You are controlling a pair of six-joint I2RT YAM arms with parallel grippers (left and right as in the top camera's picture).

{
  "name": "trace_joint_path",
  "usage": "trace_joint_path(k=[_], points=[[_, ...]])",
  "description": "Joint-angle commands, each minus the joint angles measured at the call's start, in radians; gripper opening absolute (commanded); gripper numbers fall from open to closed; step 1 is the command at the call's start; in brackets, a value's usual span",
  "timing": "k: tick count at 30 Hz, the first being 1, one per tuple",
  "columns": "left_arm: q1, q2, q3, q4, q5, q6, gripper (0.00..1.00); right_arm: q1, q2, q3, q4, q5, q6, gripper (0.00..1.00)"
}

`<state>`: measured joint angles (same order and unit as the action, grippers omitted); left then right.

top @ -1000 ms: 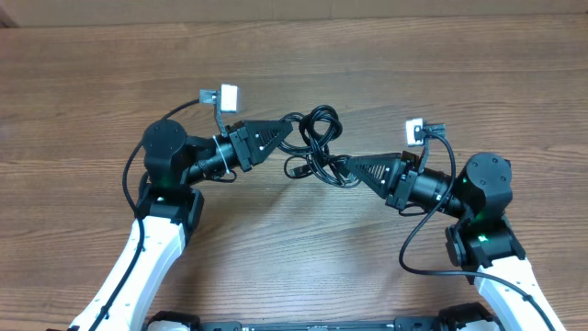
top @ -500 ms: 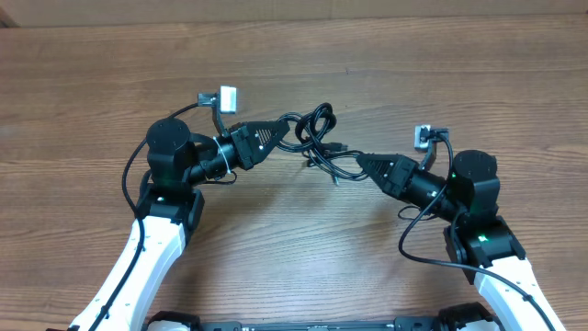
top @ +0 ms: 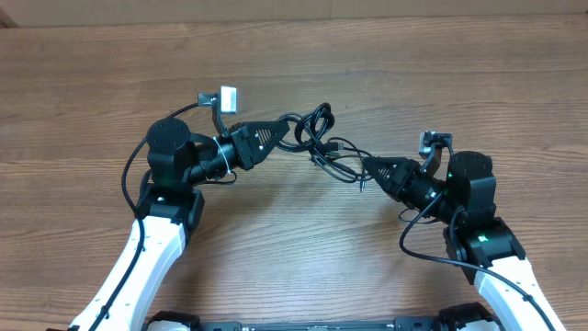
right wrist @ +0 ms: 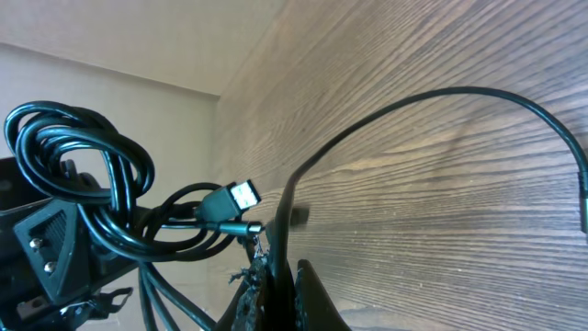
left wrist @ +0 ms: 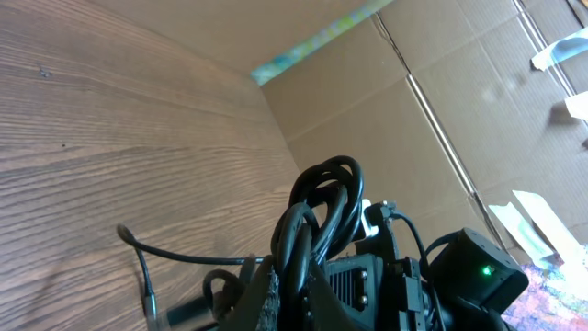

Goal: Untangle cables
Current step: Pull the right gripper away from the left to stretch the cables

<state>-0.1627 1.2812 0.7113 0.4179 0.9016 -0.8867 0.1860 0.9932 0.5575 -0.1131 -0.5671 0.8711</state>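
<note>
A wood-grain table (top: 294,55) spreads under me, and in my left wrist view a cardboard wall (left wrist: 432,101) stands along its far edge. The cables (top: 316,129) sit as a knotted black clump between my two arms, near the middle of the table and closer to my left arm than to my right. I cannot tell whether the clump rests on the wood or hangs just above it.

My left gripper (top: 292,132) is closed tight on the near side of the clump. From that wrist I see several glossy loops rising straight out of my pinched fingers. One thin cord trails down to the left over the table.

My right gripper (top: 365,169) is also squeezed fully together, with no gap between the fingers, and it has hold of a single thin strand (right wrist: 432,94). From that wrist the strand comes up out of my fingertips, then bends away to the right in a long arc over the wood. From overhead, cords stretch from the clump across to these fingers.

A USB plug (right wrist: 237,196) with a silver mouth sticks out just beside the loops, pointing up and to the right in my right wrist view. The two grippers are apart, joined only by the cords.
</note>
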Motion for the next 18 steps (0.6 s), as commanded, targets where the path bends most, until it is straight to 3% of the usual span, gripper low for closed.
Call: trace_joint_path(k=[1,18], points=[[0.014,0.003,0.010,0.012,-0.069,0.020,0.04,-0.002,-0.004,0.023,-0.016,0.055,-0.003,0.04],[0.014,0.003,0.010,0.012,-0.137,0.027,0.04,-0.002,-0.004,0.023,-0.163,0.048,-0.004,0.05]])
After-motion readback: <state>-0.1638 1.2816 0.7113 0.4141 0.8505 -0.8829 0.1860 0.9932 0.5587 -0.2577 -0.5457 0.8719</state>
